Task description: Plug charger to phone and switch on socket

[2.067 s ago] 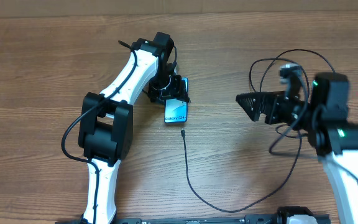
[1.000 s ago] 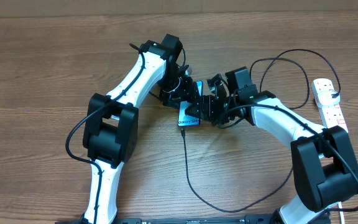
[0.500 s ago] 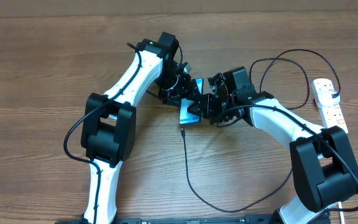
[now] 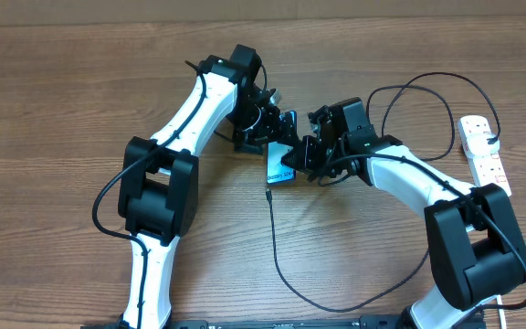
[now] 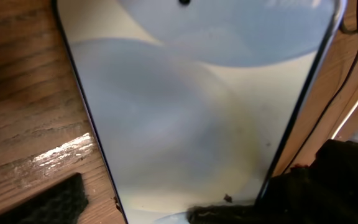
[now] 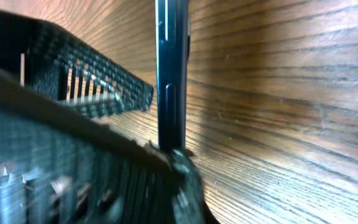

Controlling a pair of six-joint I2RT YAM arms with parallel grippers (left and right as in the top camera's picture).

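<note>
Probably the slim phone [image 4: 281, 169], between both grippers above the table [image 4: 62, 100], is stiff and slippery, best pinched by its long edges; the left gripper [image 4: 268, 133] gapes empty, the right gripper [image 4: 303, 157] is closed against it.

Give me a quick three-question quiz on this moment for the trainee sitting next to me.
1. True or false: one of the grippers is holding the charger cable.
2. Which one is clamped on the phone? A) left gripper B) right gripper C) neither
3. In one word, how do the left gripper's jaws stand?

Key: 1 false, the cable lies loose on the wood while both grippers are at the phone. 2 B, it pinches the phone's edge. 3 open, with a gap showing beside the phone in the left wrist view.
</note>
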